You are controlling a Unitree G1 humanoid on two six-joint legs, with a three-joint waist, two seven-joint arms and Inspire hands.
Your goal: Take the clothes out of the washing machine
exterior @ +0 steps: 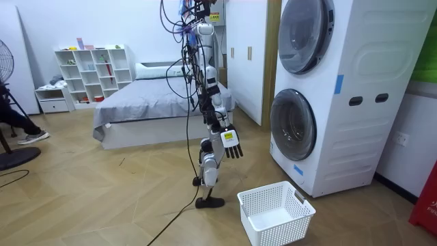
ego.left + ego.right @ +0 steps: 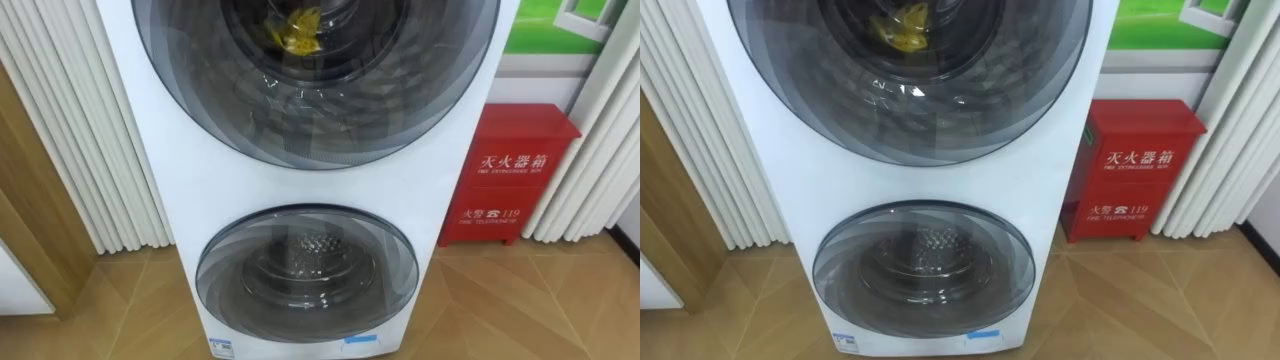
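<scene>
Yellow crumpled cloth (image 2: 300,30) sits behind the round glass door (image 2: 420,90) of the washing machine (image 2: 180,200); right hand (image 1: 232,142) hangs loose-fingered.

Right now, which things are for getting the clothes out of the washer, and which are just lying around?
For the job:
- washing machine
- yellow cloth behind its upper door
- white basket on the floor in front

Just lying about:
- red box beside the machine
- bed
- white shelf

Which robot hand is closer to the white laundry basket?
Right, probably. The right hand hangs open beside its thigh, up and to the room view's left of the white laundry basket; its left side faces away from it.
</scene>
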